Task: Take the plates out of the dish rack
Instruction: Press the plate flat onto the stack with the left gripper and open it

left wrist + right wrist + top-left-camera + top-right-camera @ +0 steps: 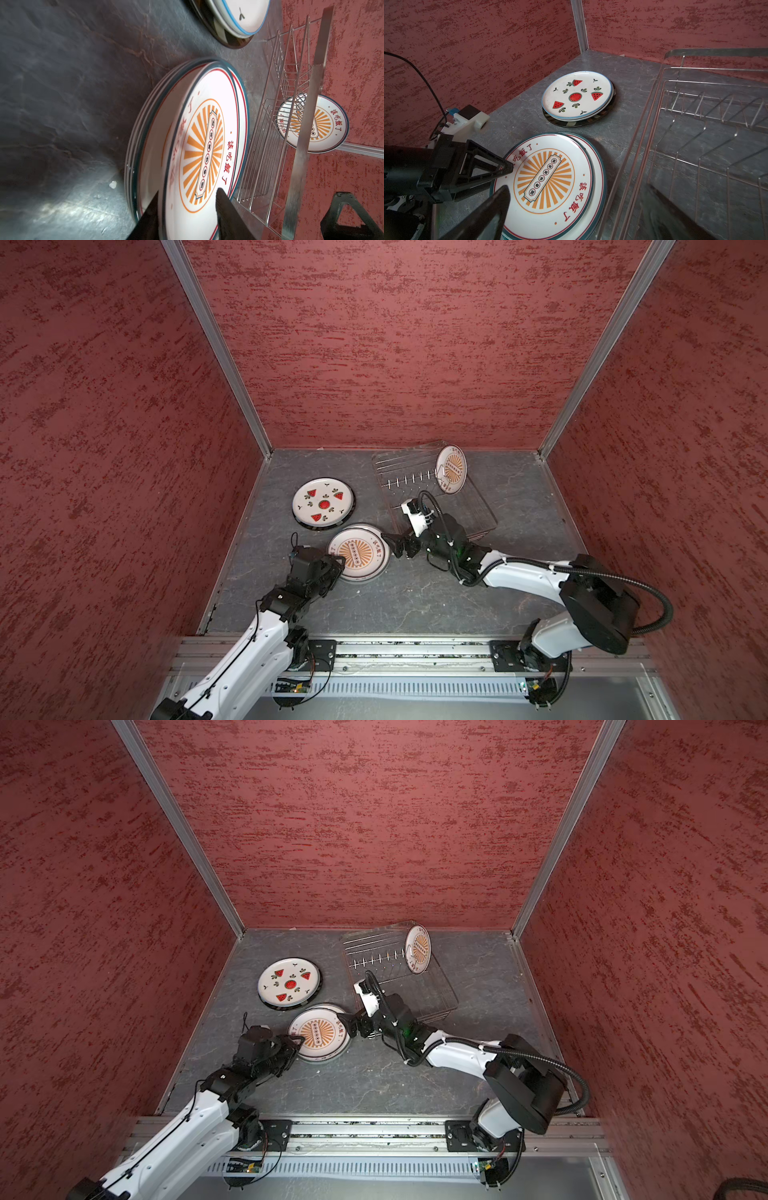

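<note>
On the grey table (415, 597), far left, lies a flat stack topped by the watermelon plate (323, 504), with a dark-rimmed plate at the bottom. Just right of it and nearer the robot lies the sunburst stack (358, 553), also flat, its top plate slightly offset from those beneath.

The left gripper (340, 561) sits at this stack's near-left rim. Its 2 fingers (225, 209) are parted, 1 above the top plate's face and 1 outside the rim, loose rather than clamped.

The right gripper (394, 545) hovers just beside the stack's right rim, its jaws spread wide and empty.

Further right and back stands the rack (478, 506), its row of prongs bare except at the far right end, where 1 plate (451, 469) with a sunburst leans upright.
</note>
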You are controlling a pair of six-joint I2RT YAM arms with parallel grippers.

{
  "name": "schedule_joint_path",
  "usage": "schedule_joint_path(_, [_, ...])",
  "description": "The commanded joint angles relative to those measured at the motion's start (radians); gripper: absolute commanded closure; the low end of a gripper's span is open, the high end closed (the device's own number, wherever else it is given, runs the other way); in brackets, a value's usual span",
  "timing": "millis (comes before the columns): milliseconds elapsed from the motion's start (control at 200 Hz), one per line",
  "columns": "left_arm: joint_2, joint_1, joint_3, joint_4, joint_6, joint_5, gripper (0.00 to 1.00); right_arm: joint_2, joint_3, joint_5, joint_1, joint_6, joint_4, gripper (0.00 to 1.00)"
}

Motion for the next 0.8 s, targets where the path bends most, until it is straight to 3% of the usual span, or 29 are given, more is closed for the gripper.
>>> schedule_joint_path(0, [-0.003, 0.003, 0.023, -0.016, 0.031, -0.063, 0.58, 0.01, 0.028, 0.026, 0.009, -0.023, 0.005, 0.01])
schedule_joint_path(411, [0.093, -0.003, 0.034, 0.036, 0.057, -0.049, 0.58, 0.021, 0.034, -0.016, 0.011, -0.044, 0.01, 0.01])
schedule_joint_path(797, [0.139, -0.046, 0.063, 0.025, 0.072, -0.112, 0.54, 0.039, 0.058, -0.015, 0.026, -0.071, -0.015, 0.01])
